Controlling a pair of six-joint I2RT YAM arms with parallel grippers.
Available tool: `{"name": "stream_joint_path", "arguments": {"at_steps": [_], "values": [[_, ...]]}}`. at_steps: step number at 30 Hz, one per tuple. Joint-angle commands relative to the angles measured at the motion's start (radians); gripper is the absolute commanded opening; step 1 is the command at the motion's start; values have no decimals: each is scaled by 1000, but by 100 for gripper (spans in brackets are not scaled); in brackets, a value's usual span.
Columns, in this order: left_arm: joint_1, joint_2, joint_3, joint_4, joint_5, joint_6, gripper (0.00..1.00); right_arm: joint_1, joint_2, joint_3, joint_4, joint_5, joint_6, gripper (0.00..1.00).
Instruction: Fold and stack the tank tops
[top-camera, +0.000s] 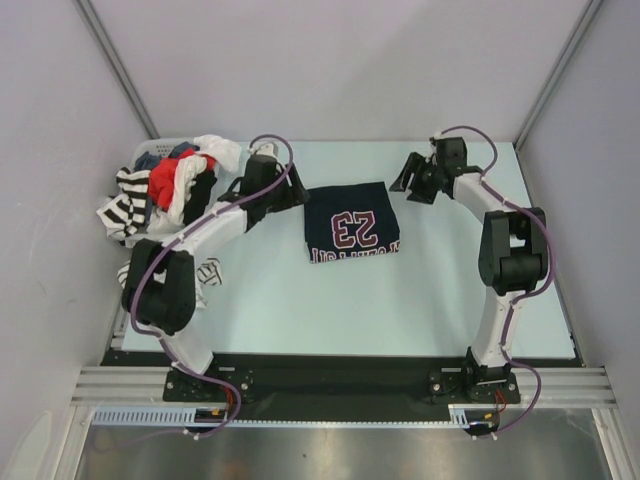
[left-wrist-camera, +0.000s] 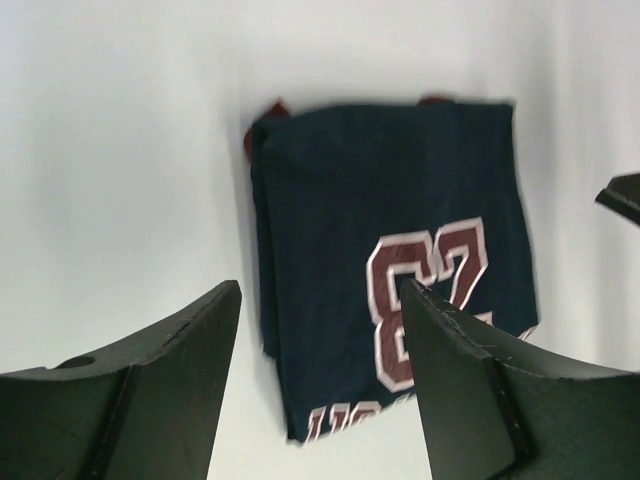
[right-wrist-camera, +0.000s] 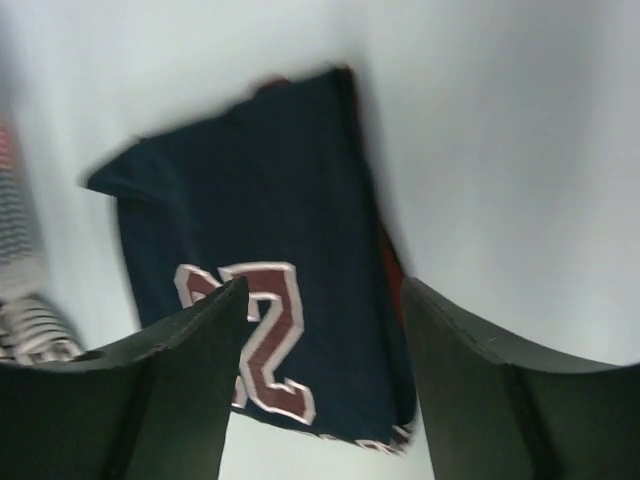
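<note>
The navy jersey (top-camera: 351, 222) reads "23"; lettering (top-camera: 352, 251) beneath seems too blurred to read. Left gripper (top-camera: 297, 190) and right gripper (top-camera: 407, 181) flank it near the far edge of the worktop (top-camera: 430, 300), jaws apart

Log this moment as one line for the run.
navy jersey: folded, flat on table | left fingers: open, empty | right fingers: open, empty | clothes pile: far left

Your folded dark navy cloth jersey (top-camera: 352, 222) lies mid-way on the pale table (top-camera: 450, 300), with the left claw (top-camera: 297, 192) just beside its left edge and the right claw (top-camera: 403, 184) apart on its right. A heap of mixed cloth tops (top-camera: 170, 185) sits in the far left corner.
</note>
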Motion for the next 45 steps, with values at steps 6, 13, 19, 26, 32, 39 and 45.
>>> {"name": "stream_joint_path", "arguments": {"at_steps": [6, 13, 19, 26, 32, 39, 45], "values": [[-33, -245, -153, -50, -31, 65, 71, 75, 9, -70, -118, 199, -127, 75], [-53, -337, -204, -70, -25, 73, 72, 140, 62, -24, -167, 330, -166, 63], [-62, -411, -261, -66, 15, 46, 72, 169, 115, 14, -205, 393, -174, 58], [-70, -507, -259, -102, 23, 50, 72, 152, 123, -1, -243, 456, -154, 16], [-86, -540, -284, -106, 31, 49, 72, -56, -74, -342, -74, 406, -32, 0], [-148, -518, -256, -118, 17, 46, 72, -447, -394, -762, 132, 282, 210, 0], [-212, -534, -264, -127, -14, 32, 72, -610, -664, -956, 90, 494, 433, 0]]}}
